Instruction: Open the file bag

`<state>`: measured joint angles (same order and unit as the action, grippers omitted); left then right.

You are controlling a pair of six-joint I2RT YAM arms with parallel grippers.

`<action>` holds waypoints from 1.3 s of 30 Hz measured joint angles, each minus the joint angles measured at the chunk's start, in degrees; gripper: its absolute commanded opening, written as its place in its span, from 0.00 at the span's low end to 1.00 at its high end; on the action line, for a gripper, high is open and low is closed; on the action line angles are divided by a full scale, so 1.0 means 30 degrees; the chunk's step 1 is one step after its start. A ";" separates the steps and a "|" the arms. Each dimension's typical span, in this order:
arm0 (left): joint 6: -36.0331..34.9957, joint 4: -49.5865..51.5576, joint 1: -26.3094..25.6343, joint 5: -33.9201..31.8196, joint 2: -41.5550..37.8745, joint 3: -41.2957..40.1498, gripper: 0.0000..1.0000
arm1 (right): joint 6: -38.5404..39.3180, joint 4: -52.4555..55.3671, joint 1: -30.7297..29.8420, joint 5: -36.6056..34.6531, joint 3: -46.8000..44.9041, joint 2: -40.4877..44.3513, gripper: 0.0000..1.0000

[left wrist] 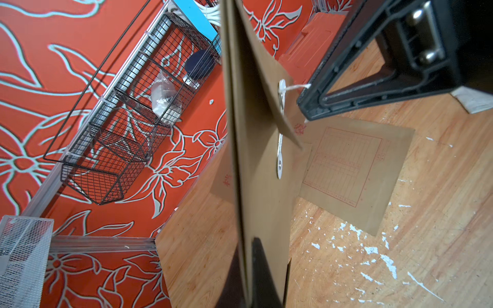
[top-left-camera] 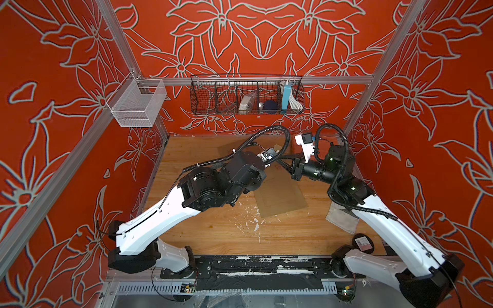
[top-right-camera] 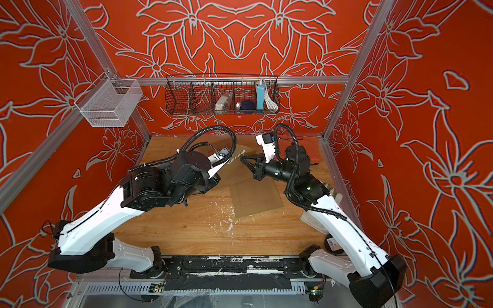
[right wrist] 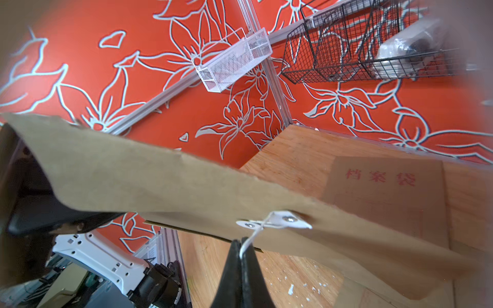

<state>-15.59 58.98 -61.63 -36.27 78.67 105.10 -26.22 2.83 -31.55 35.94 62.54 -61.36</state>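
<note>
Right fingers (right wrist: 232, 266) are pinched shut on the string (right wrist: 250, 237). The clasp (top-right-camera: 238, 156) it winds on sits just off their tips, toward 9 o'clock. Left fingers (left wrist: 262, 272) clamp the file bag (left wrist: 256, 133), which is held above the desk (left wrist: 400, 266) near centre, toward 12 o'clock.

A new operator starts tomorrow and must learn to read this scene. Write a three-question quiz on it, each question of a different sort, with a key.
1. Multiple choice: the right gripper pinches A) a thin white string, B) a blue box, C) a mesh basket.
2. True or false: the left gripper presses the brown kraft-paper file bag flat on the wooden table.
3. Short answer: what colour is the grid printed on the second file bag, lying flat?
Key: 1 A. 2 False: it is held raised, on edge. 3 Red.
</note>
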 measured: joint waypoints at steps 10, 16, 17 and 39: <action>0.2375 -0.1749 -0.0073 0.2382 -0.2135 -0.2929 0.00 | 0.2667 0.5202 0.0000 -0.0947 0.2353 0.0627 0.00; 0.3971 -0.3614 -0.0087 0.4080 -0.3220 -0.4816 0.00 | 0.4029 0.8233 0.0000 -0.1464 0.3592 0.1151 0.00; 0.4197 -0.3942 -0.0087 0.4299 -0.3359 -0.5136 0.00 | 0.4189 0.8575 0.0007 -0.1552 0.3679 0.1209 0.00; 0.7359 -0.7890 -0.0087 0.7053 -0.4641 -0.8830 0.00 | 0.5056 1.0622 0.0000 -0.4561 0.3657 0.3045 0.00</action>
<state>6.48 35.31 -61.89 -15.11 64.75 78.61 -11.05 34.70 -31.55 22.26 73.52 -52.23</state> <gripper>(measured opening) 0.047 0.047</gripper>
